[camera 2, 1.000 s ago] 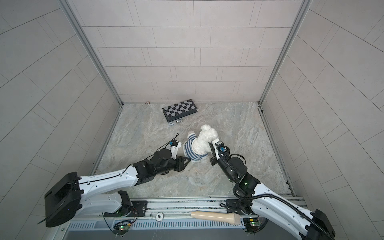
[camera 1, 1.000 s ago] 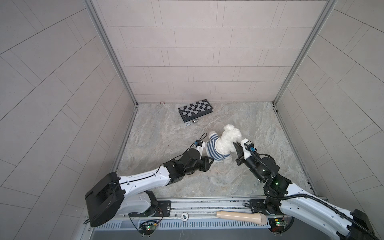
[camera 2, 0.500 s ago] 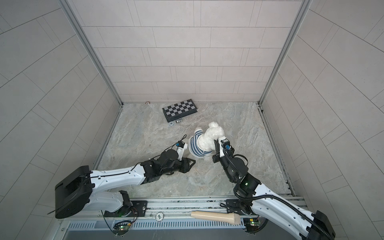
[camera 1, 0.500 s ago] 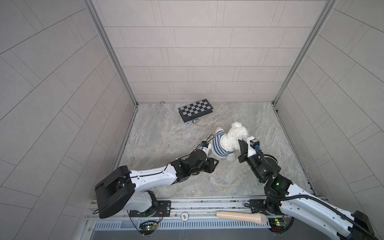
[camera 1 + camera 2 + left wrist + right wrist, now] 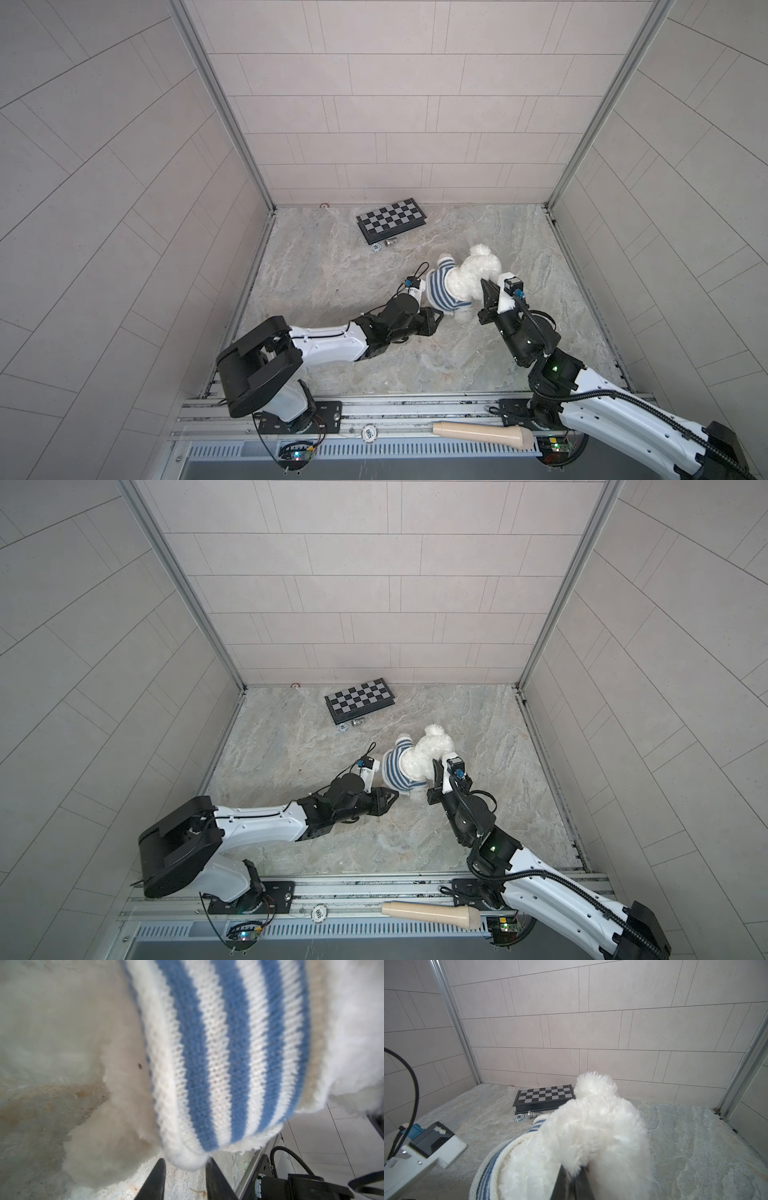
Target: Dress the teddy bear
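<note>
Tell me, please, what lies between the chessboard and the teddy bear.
A round chip and a silver piece lie there, beside the chessboard, clearest in the right wrist view.

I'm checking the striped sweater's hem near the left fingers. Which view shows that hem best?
The left wrist view: the hem sits close-up between the left gripper's fingers. In both top views the striped sweater is whole but small. The right wrist view shows only another edge around the teddy bear.
</note>
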